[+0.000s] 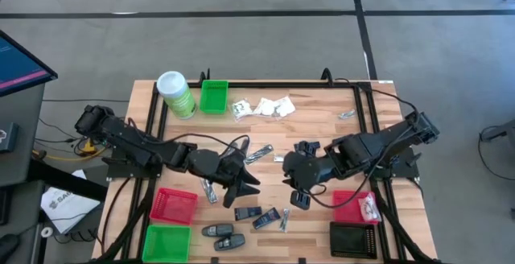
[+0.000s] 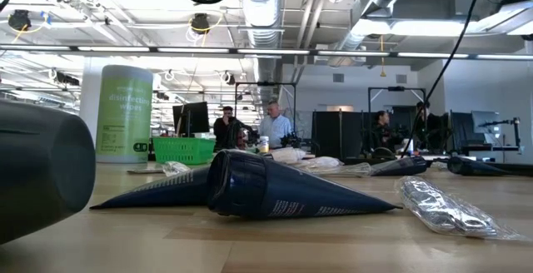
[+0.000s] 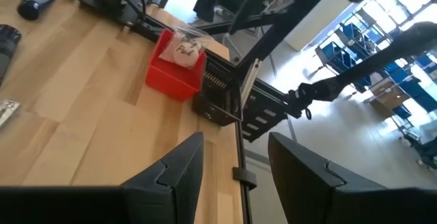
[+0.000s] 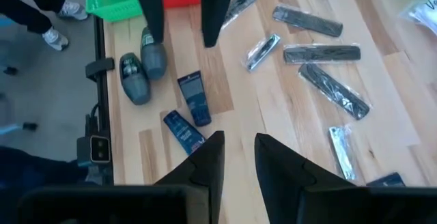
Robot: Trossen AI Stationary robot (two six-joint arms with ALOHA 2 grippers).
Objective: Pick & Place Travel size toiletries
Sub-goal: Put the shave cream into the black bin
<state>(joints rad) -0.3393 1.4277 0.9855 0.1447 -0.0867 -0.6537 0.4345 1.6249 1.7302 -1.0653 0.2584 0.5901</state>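
left gripper (image 1: 241, 185) is seen over the table's middle, fingers (image 3: 179, 173) spread apart with only bare wood and the table edge between them; nothing is held or touched. right gripper (image 1: 295, 197) hangs just right of centre, fingers (image 4: 208, 159) parted by a narrow gap, nothing clamped between them. blue tubes (image 1: 248, 213) are noted on the wood below and between the two grippers, lying flat, long axes roughly across the table, one slightly tilted; in the right wrist view two of them (image 4: 194, 99) show dark blue with pale print and flat crimped ends. black ovals (image 1: 217, 231) lie at the front edge, near the green bin (image 1: 166, 242), long axes across the table. silver packets (image 1: 259, 153) lie between the arms, slim, shiny, set on a slant. white sachets (image 1: 264, 107) are clustered at the far side, crinkled, beside a second green bin (image 1: 213, 96) and the canister (image 1: 176, 93). one clear packet (image 1: 368, 207) sits in the right red bin (image 1: 348, 208). a left red bin (image 1: 174, 204) and a black bin (image 1: 354, 239) are also recorded.
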